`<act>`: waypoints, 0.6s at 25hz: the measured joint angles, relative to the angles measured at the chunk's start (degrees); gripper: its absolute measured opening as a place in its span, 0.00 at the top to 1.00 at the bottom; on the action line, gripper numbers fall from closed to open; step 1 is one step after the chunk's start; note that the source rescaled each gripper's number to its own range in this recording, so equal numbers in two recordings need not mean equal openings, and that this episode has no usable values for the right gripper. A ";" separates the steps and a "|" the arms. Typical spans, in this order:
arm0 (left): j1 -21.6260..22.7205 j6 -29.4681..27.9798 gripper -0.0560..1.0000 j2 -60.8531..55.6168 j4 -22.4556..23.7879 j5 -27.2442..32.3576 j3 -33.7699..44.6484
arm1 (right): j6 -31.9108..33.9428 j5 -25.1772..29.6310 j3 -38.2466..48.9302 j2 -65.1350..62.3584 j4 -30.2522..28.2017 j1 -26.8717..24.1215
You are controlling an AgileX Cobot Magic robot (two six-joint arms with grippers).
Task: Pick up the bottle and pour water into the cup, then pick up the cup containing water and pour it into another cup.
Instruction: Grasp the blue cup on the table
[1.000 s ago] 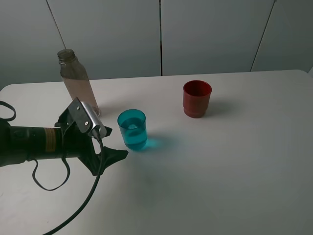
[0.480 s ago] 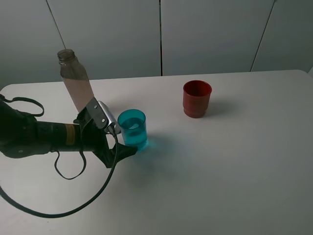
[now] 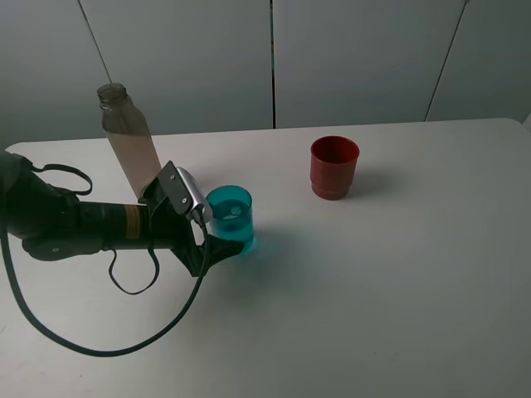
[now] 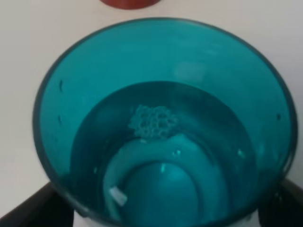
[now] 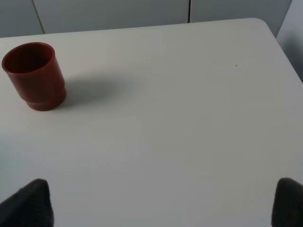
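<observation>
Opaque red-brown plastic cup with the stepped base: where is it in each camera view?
Exterior high: the red-brown cup stands upright right of centre, far back on the white table.
Left wrist: only a sliver of the red-brown cup shows at the frame edge, beyond the translucent teal tumbler.
Right wrist: the red-brown cup shows whole and upright, near a frame corner.
Shared landmark: the white table, under it in all three.

My left gripper (image 3: 217,229) hides the base of the bottle (image 3: 126,133) from me, and the left wrist view clips the red cup (image 4: 130,4) to a sliver.
</observation>
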 joint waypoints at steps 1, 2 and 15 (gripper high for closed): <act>0.00 0.24 0.01 0.34 0.00 -0.11 -0.34 | 0.00 0.00 0.00 0.00 0.00 0.00; 0.00 0.24 0.01 0.51 0.00 -0.52 -0.58 | 0.00 0.00 0.00 0.00 0.00 0.00; 0.00 0.63 0.01 2.97 0.67 -3.34 -5.29 | 0.15 0.00 0.00 0.00 0.00 0.00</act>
